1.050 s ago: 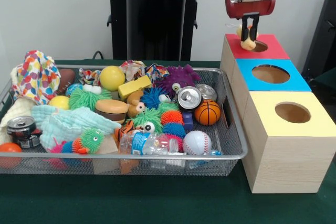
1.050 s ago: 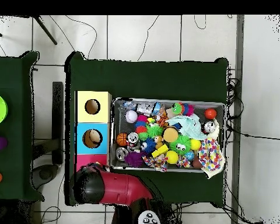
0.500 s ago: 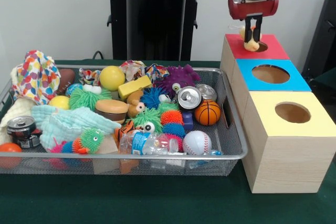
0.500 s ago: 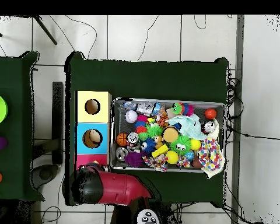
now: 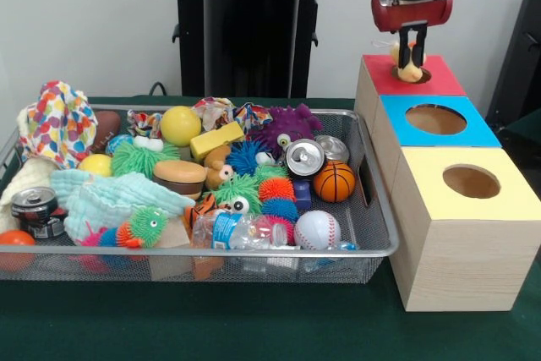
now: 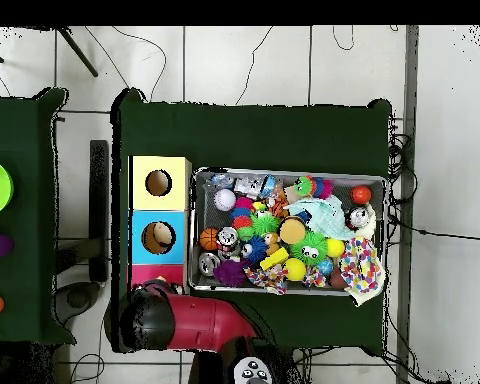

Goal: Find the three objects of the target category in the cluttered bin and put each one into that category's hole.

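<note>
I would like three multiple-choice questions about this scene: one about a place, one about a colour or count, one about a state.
1. Over which box top does the hand hang?
A. red
B. blue
C. yellow

2. How many holes show in the front view?
A. two
B. three
C. four

3. What state is the hand in?
A. open and empty
B. shut on a pale toy
C. resting in the bin

Answers:
1. A: the hand is above the red top, at the far end of the row.
2. B: each coloured top has one.
3. B: its fingers pinch the pale toy over the hole; the bin is apart.
</note>
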